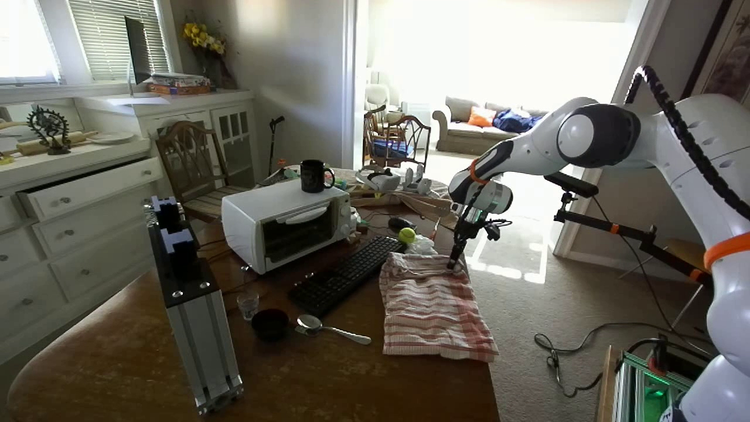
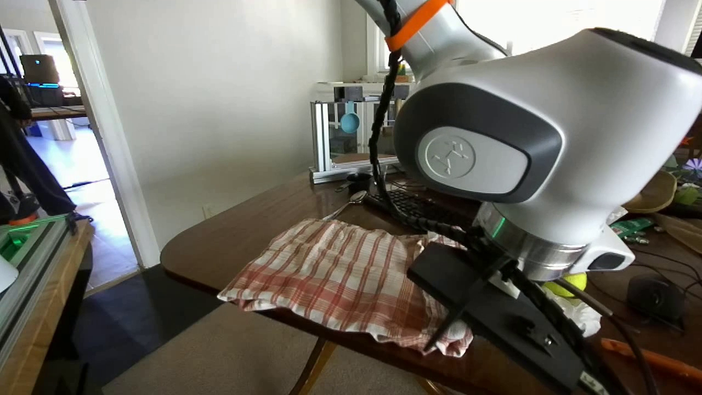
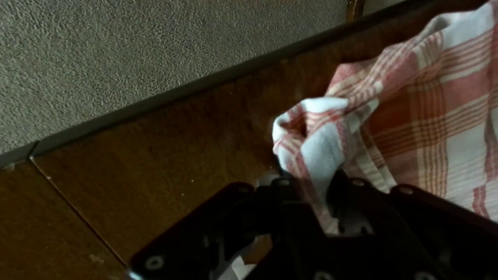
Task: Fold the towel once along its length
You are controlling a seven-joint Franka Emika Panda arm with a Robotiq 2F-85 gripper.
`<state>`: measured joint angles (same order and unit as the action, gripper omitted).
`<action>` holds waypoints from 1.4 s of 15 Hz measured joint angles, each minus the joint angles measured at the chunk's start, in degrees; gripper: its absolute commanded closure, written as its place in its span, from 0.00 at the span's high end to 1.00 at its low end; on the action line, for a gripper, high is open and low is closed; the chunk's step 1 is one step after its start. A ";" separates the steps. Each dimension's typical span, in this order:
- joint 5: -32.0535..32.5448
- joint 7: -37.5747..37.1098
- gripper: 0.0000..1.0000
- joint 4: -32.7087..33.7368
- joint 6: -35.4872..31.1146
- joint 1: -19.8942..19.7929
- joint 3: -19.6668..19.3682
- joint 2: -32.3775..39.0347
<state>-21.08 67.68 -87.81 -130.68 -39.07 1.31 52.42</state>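
The red-and-white towel (image 1: pixel 433 310) lies spread and wrinkled along the table's edge. It also shows in an exterior view (image 2: pixel 334 269), with its near edge at the table's rim. My gripper (image 1: pixel 453 265) points down at the towel's corner by the table edge, at the end close to the tennis ball. In the wrist view the fingers (image 3: pixel 310 179) are closed around a bunched corner of the towel (image 3: pixel 463 128), with cloth running up between them. The fingertips are dark and partly covered by cloth. In an exterior view (image 2: pixel 455 323) the wrist hardware hides much of the grasp.
A black keyboard (image 1: pixel 345 275), spoon (image 1: pixel 337 329), dark cup (image 1: pixel 270 324) and glass (image 1: pixel 248 305) lie beside the towel. A white toaster oven (image 1: pixel 287 223) carries a black mug (image 1: pixel 314 177). A tennis ball (image 1: pixel 406 235) sits past the towel's end. A metal frame (image 1: pixel 199 328) stands on the table.
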 measured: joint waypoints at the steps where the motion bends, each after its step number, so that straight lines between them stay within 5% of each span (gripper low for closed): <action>1: 0.00 -0.17 0.04 -0.03 0.97 0.00 -0.09 -0.38; 6: -0.07 -0.33 0.04 -3.54 4.39 0.00 -0.09 -6.15; 12: -0.16 0.99 0.04 -16.62 5.15 1.99 0.61 -19.72; 21: 0.00 -0.60 0.04 -42.55 -3.21 15.30 -2.04 -40.50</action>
<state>-21.07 67.08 -130.36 -133.89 -23.78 -0.73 11.92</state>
